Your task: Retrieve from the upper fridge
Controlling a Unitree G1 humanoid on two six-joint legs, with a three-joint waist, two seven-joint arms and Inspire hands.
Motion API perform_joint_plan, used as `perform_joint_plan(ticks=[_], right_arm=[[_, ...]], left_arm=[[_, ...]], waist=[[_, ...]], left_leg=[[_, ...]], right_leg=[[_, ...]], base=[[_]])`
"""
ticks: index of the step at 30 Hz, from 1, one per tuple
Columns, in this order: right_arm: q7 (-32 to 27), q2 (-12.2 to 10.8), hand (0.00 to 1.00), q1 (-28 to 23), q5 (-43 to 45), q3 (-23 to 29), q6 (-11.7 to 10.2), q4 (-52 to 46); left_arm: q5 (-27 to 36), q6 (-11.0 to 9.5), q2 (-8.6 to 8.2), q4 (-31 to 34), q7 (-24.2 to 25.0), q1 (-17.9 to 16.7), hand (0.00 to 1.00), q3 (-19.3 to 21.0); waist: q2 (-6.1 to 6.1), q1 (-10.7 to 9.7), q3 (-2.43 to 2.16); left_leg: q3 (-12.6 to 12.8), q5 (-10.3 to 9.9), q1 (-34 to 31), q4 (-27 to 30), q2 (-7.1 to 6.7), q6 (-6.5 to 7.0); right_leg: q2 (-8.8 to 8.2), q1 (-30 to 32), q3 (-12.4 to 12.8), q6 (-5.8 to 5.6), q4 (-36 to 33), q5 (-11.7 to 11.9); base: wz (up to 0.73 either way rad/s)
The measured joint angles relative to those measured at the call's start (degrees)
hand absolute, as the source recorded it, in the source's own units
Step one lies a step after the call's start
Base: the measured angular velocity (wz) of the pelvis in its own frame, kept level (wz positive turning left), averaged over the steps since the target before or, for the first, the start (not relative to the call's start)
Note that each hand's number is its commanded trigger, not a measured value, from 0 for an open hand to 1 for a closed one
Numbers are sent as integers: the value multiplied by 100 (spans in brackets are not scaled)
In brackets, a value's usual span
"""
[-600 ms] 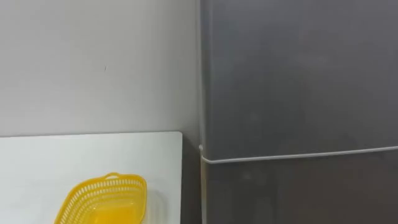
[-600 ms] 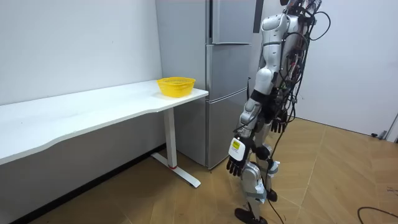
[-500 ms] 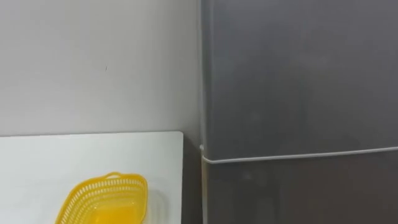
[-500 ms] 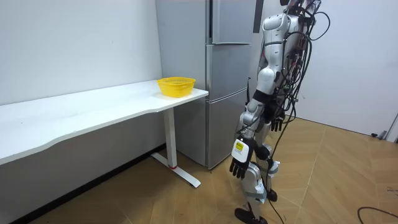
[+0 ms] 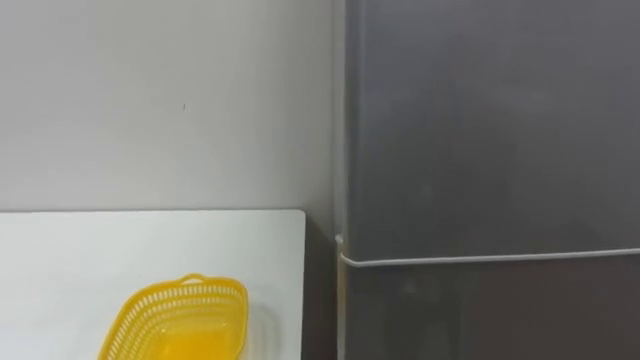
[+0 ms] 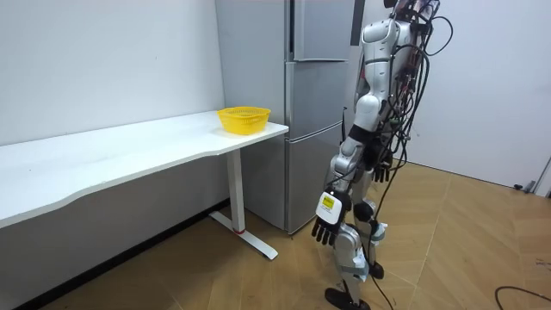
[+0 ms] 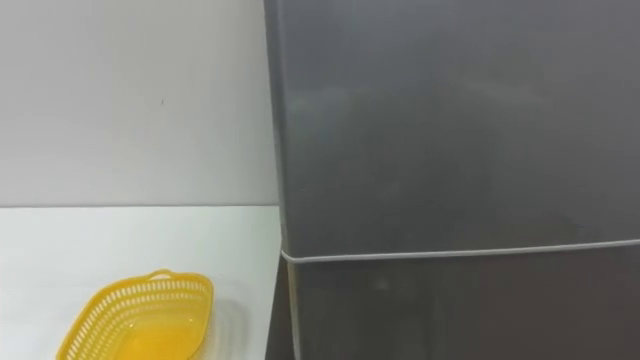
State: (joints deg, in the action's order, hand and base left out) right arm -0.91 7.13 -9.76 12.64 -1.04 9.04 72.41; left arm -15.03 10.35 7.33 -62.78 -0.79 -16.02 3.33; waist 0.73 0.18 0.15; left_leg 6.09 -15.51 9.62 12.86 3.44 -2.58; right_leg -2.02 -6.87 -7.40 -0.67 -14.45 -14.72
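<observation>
The grey fridge [image 5: 490,130] stands right in front of me with its upper door [image 7: 450,120] shut; a pale seam [image 5: 490,258] divides it from the lower door. In the room view I stand upright facing the fridge [image 6: 314,103], arms hanging down. My left hand [image 6: 325,227] hangs by my thigh, away from the door, with relaxed fingers and nothing in it. My right hand [image 6: 381,172] is partly hidden behind my body.
A yellow mesh basket [image 5: 180,318] sits on the white table [image 5: 60,260] to the left of the fridge, near the table's end [image 6: 275,129]. A white wall runs behind the table. Wooden floor [image 6: 448,250] lies open to the room view's right.
The eye view has shifted a little, so the fridge edge and basket sit further right: the camera's own move. My left arm swung slightly. The fridge stays shut.
</observation>
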Motion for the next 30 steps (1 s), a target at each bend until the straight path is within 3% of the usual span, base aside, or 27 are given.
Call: perform_joint_plan(ticks=[10, 18, 21, 23, 25, 30], right_arm=[[-214, 0, 0, -100, -102, 40, 32, -105], [-327, 4, 0, -104, -123, 306, 99, -108], [-434, 13, 0, -97, -124, 505, 65, -112], [-446, 28, 0, -100, -111, 543, 14, -114], [-438, 38, 0, -102, -110, 594, -22, -118], [-497, 50, 0, -93, -121, 796, -219, -258]], left_arm=[[1122, -34, -21, 14, -778, -21, 0, 581], [3247, -122, -40, 253, -1401, -34, 0, 1162], [4160, -311, -50, 639, -1810, -42, 0, 1543], [4292, -462, -61, 887, -2072, -3, 0, 1736], [4461, -517, -64, 1363, -2389, 46, 0, 1859], [4577, -852, -59, 3055, -3266, 67, 0, 2035]], waist=[[-3, 3, -13], [-6, 23, -12], [-34, 52, -21], [-87, 107, -45], [-81, 174, -40], [-126, 196, -52]], left_leg=[[-17, 0, -2, -8, -3, 0], [-17, 0, 13, -16, -9, 0], [-11, 0, 27, -15, -8, 1], [-11, 1, 39, -16, -7, 1], [-12, 1, 38, -17, -8, 1], [-40, 6, 0, -28, -9, 10]], right_leg=[[-1, -47, -50, -11, 43, 13], [-10, -50, -53, -12, 65, 14], [-14, -52, -47, -12, 45, 14], [-13, -55, -44, -12, 38, 16], [-12, -47, -39, -12, 27, 18], [-9, -25, -68, -14, 54, 43]], base=[[1], [0], [0], [0], [0], [2]])
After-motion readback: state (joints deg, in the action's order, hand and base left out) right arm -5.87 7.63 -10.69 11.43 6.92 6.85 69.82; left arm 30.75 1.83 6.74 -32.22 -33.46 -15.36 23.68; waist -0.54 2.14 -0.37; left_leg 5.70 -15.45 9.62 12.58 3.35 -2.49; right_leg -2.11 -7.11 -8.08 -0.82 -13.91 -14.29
